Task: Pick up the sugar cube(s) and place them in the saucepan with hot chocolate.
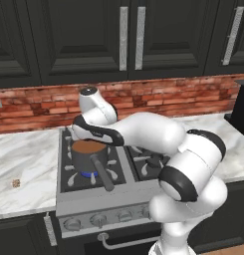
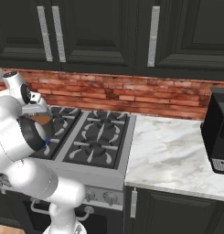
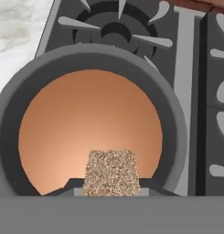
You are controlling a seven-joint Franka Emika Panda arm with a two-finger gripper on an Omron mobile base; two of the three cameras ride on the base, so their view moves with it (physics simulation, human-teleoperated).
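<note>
Glossy white rounded arm (image 1: 158, 134) segments, black joint bands, bulbous shells

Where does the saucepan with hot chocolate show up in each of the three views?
Left base view: saucepan left of centre on the stove's front-left burner, handle toward the camera.
Right base view: a sliver of saucepan at the left edge, behind the arm.
Hand view: saucepan rim rings the centre.
Shared landmark: stove.

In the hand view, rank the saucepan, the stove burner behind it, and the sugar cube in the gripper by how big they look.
Largest to smallest in the hand view:
1. saucepan
2. stove burner, partly cut off by the picture's top edge
3. speckled sugar cube, held in the gripper; it sits nearest the camera, so it looks bigger than it is.
</note>
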